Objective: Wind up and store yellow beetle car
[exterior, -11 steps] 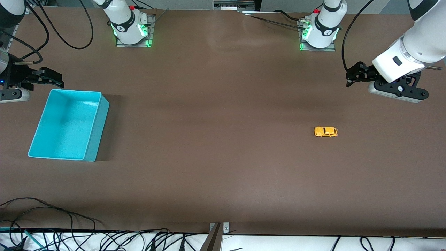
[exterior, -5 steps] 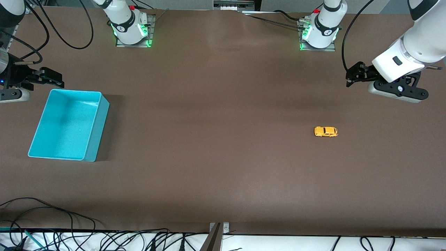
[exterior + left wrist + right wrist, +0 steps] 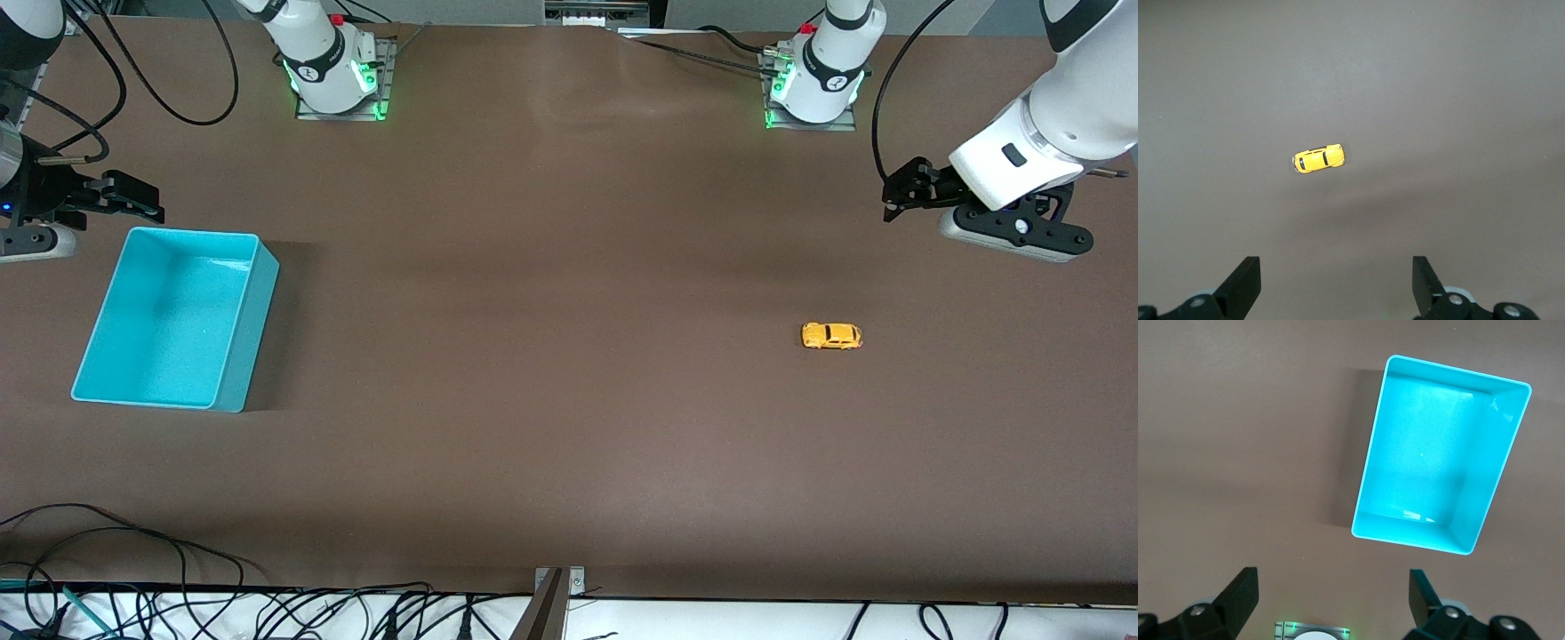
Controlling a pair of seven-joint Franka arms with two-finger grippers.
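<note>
The car (image 3: 831, 336) sits on its wheels on the bare desk (image 3: 551, 373) toward my left arm's end, touching nothing. My left gripper (image 3: 892, 197) hangs over the desk near it, jaws wide apart and empty. My right gripper (image 3: 142, 203) hangs just beside the empty bin (image 3: 242, 351) at the right arm's end, jaws likewise spread, holding nothing.

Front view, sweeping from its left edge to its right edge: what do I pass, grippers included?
Right gripper → turquoise bin → yellow beetle car → left gripper.
</note>
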